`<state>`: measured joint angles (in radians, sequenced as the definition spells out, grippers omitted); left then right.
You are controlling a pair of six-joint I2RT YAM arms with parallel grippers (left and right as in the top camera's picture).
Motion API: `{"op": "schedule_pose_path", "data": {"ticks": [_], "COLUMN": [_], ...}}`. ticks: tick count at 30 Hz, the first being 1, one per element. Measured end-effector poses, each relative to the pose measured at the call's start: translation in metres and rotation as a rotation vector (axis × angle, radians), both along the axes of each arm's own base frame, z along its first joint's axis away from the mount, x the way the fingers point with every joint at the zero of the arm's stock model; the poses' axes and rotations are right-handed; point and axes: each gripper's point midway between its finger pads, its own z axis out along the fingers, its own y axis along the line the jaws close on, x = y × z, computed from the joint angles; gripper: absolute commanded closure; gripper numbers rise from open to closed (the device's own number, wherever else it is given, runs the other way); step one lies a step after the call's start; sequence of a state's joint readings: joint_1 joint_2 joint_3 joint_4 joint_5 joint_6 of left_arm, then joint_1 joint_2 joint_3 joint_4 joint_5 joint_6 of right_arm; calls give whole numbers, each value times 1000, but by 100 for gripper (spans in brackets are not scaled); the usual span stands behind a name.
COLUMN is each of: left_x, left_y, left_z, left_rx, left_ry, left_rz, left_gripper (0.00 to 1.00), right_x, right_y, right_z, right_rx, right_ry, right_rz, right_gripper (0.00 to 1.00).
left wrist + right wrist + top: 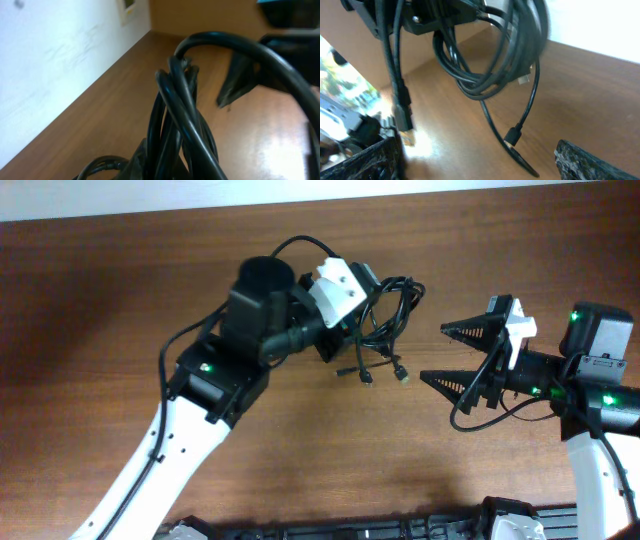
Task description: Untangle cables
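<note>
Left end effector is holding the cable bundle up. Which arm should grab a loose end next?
Right, probably. The right end effector is open, empty and facing the cables, whose plug ends dangle near it; the left end effector is shut on them.

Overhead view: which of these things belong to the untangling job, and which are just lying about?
In the job:
cables, hanging in a bundle
left gripper, shut on them
right gripper, open, apart from them

Just there:
table
black gear along its near edge
</note>
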<state>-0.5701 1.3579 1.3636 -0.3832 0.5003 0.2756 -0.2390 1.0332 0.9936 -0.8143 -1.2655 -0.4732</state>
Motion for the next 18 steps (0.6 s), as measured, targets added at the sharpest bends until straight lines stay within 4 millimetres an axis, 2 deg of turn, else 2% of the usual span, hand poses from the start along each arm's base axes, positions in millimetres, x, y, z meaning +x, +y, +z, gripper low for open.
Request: {"op": "schedule_pose_path", "data": {"ticks": [5,8,13,18], "left_x": [-6,-9,-12,-20], "left_y": [-1,-3,-8,-23], "left_z": [13,21,29,31], "left_rx": [-63,-89,-113,-109], "left_ry": [-6,-26,-57,-79], "left_rz": [-81,-110,-138,-145], "left_gripper": [100,100,100,100], "right_x": [-5,-3,3,11], "right_y": [4,4,3,1], "right_z": [9,15,24,30], "right_rx": [78,117,179,212], "right_ry": [49,91,176,226], "right_rz": [26,20,-5,-40], "right_gripper": [1,16,29,30]}}
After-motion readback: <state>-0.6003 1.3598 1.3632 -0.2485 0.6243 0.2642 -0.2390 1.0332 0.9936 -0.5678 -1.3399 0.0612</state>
